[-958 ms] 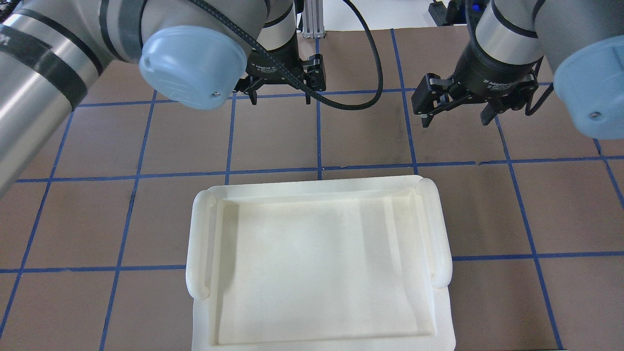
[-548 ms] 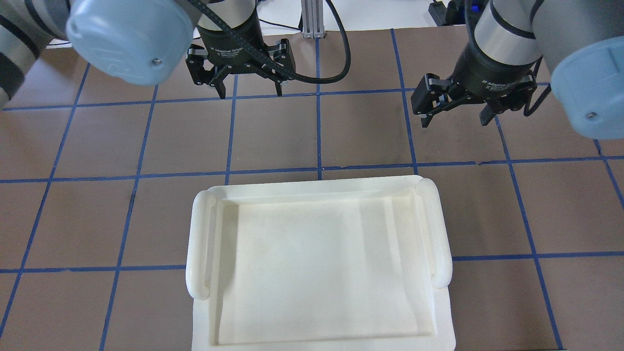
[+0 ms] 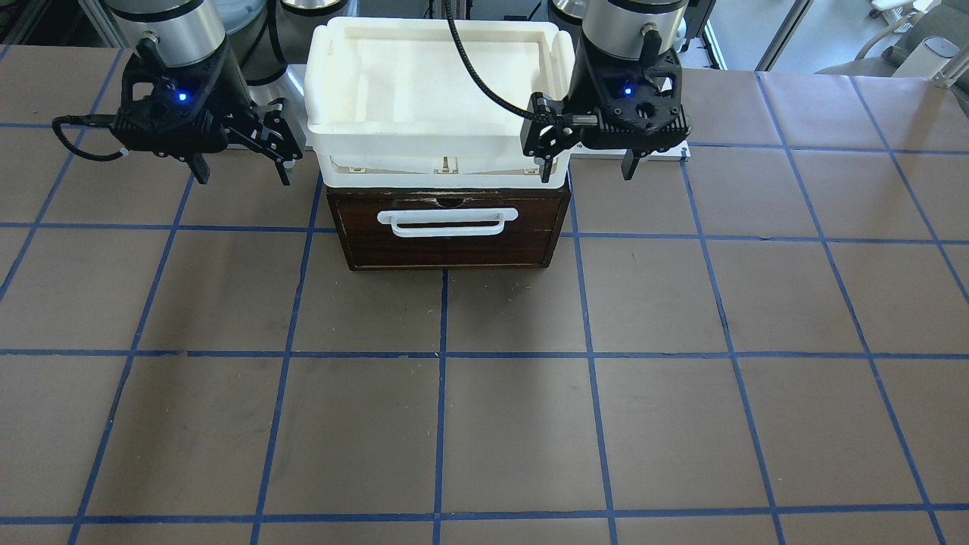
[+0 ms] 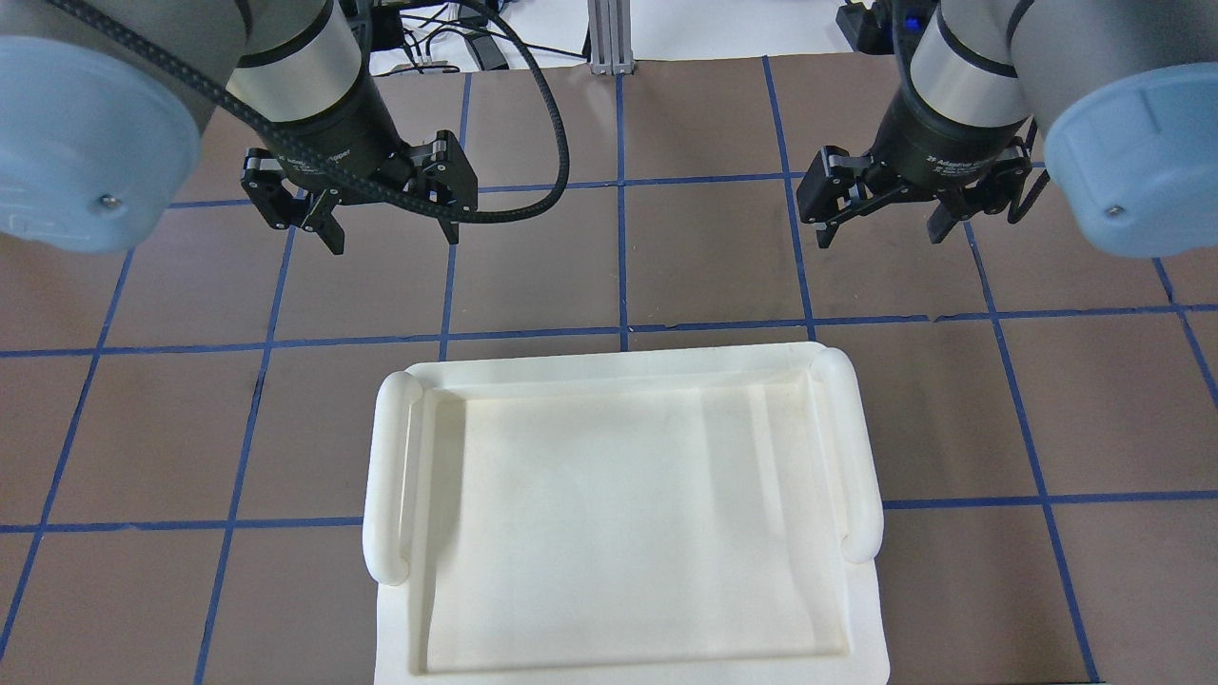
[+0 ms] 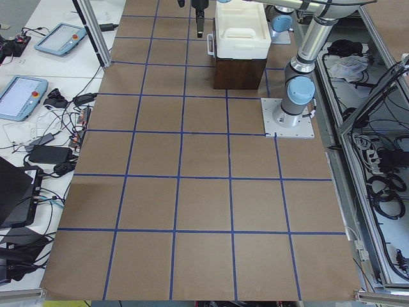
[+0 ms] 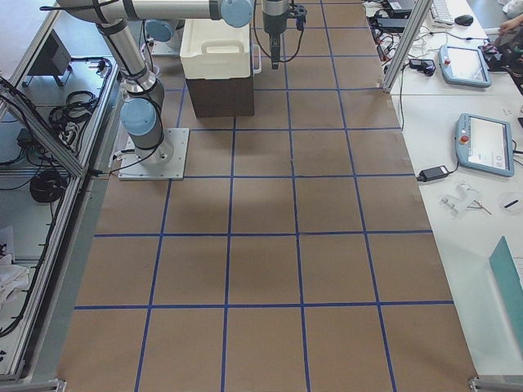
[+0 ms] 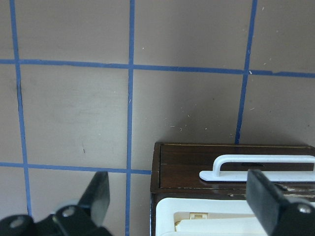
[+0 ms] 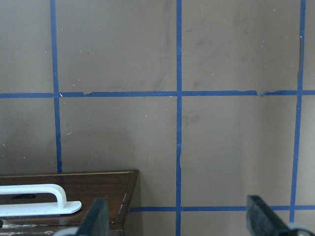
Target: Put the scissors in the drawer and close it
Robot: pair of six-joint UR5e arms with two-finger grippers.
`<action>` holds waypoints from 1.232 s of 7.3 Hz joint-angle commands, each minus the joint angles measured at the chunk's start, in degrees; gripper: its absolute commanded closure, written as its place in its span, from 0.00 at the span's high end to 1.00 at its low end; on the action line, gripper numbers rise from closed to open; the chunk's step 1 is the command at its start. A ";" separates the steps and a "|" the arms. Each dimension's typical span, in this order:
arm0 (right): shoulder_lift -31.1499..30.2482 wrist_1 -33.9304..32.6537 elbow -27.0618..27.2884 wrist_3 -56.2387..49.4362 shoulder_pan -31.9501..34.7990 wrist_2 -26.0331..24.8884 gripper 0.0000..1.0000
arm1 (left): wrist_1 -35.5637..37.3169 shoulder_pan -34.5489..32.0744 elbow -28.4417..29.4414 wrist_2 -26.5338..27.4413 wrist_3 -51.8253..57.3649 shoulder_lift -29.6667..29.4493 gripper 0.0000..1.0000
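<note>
Black fingers on the left gripper [image 4: 392, 240] are spread wide with nothing between them, pointing straight down. It hangs over the front corner of the drawer [image 3: 450, 235] on the robot's left. From its wrist camera one finger [image 7: 101, 196] shows over bare table and the other over the box's edge, across the middle of the handle [image 7: 261, 167].

The right gripper [image 4: 879, 238] is spread just as wide and also empty. It hangs over the table [image 3: 454, 416] just beside the box's other front corner, apart from it.

The drawer is pushed in, its dark brown front level with the box around it. That front faces away from the robot, toward the far side of the table. Its long axis runs across the table from one arm's side to the other, and the white bar handle lies along the same line, centred on the front.

A white plastic tray [image 4: 618, 366] sits on top of the box, its rim set back from the drawer front a little. Blue tape lines [image 3: 443, 318] divide the brown table into squares.
</note>
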 commanded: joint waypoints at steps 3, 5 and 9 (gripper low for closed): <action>0.07 -1.44 -0.03 0.17 0.00 0.54 1.00 | 10.64 3.08 0.93 -0.37 4.28 -1.67 1.00; 0.15 -1.44 -0.03 0.17 0.00 0.46 1.00 | 5.16 3.08 4.20 -0.90 4.28 -3.43 1.00; 0.07 -1.53 -0.03 -0.01 -0.09 0.37 1.00 | -1.54 2.99 4.03 -0.54 11.30 -1.51 1.00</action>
